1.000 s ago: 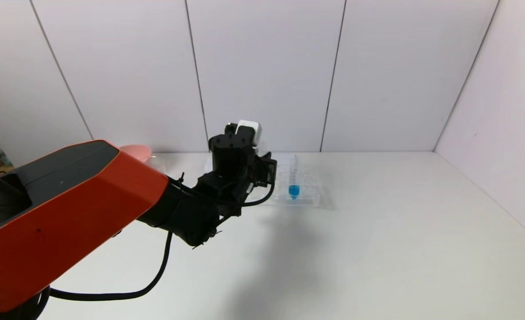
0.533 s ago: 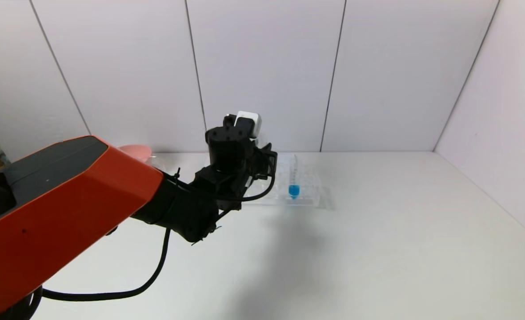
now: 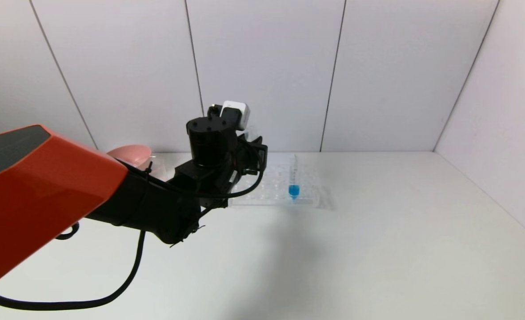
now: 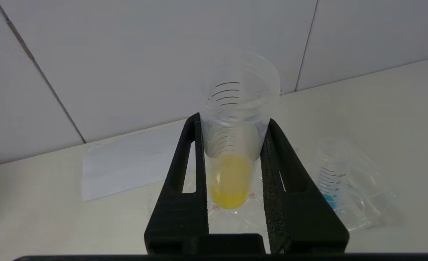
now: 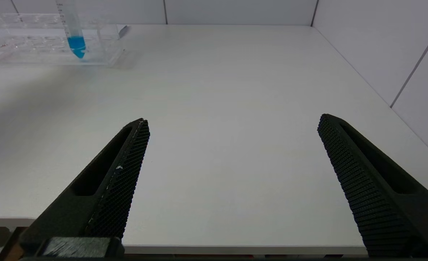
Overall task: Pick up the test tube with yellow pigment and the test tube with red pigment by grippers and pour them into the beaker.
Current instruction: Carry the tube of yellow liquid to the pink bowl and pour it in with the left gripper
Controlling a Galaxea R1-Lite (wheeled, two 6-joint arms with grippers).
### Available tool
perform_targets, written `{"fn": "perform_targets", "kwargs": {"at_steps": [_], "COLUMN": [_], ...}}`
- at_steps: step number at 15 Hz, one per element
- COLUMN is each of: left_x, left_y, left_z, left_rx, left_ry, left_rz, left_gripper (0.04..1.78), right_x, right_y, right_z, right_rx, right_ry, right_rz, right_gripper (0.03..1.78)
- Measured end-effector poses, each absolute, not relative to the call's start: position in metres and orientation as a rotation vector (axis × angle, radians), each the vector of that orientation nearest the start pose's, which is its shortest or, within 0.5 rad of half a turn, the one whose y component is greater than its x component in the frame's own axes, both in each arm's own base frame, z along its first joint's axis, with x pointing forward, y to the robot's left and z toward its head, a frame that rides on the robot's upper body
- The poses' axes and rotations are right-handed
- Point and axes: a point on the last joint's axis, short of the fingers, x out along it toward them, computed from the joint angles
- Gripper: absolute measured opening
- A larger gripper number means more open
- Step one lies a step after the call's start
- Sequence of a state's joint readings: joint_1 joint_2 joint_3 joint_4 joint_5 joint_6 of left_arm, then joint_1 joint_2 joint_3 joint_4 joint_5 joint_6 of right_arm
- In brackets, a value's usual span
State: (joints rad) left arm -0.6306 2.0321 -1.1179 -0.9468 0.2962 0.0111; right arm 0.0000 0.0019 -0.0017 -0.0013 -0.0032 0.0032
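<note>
My left gripper (image 4: 233, 121) is shut on the test tube with yellow pigment (image 4: 231, 174) and holds it upright, its round bottom above the clear tube rack (image 4: 366, 203). In the head view the left gripper (image 3: 250, 153) is raised above the rack's left end (image 3: 253, 195), and its wrist hides the tube. My right gripper (image 5: 233, 119) is open and empty, low over the table's front edge, and does not show in the head view. The test tube with red pigment is out of view. The beaker is partly hidden behind my left arm.
A blue-liquid tube (image 3: 294, 180) stands in the rack; it also shows in the right wrist view (image 5: 73, 34). A pink bowl (image 3: 131, 153) sits at the back left by the wall. A white sheet (image 4: 134, 163) lies behind the rack. Walls close the back and right.
My left arm has risen and shifted left, carrying the gripper up and away from the rack. The blue tube and the rack have not moved.
</note>
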Motion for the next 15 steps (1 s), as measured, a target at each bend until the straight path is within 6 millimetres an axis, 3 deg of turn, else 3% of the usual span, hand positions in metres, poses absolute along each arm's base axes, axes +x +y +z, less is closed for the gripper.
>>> {"fn": "perform_targets", "kwargs": {"at_steps": [8,15], "left_x": [0.309,0.295], "left_y": [-0.156,-0.095], "left_z": [0.228,0.255], "left_rx": [0.017,0.018], "left_ry": [-0.009,0.002], "left_rz": [-0.228,-0.157], "left_gripper": [0.44,0.44], "right_x": [-0.023,-0.023], "right_y": [0.0,0.0], "right_z": [0.076,0.076], "right_rx": [0.003,0.003], "right_ry": [-0.001,-0.001], "right_rz": [-0.004,-0.004], "right_gripper": [1.7,1.7]}}
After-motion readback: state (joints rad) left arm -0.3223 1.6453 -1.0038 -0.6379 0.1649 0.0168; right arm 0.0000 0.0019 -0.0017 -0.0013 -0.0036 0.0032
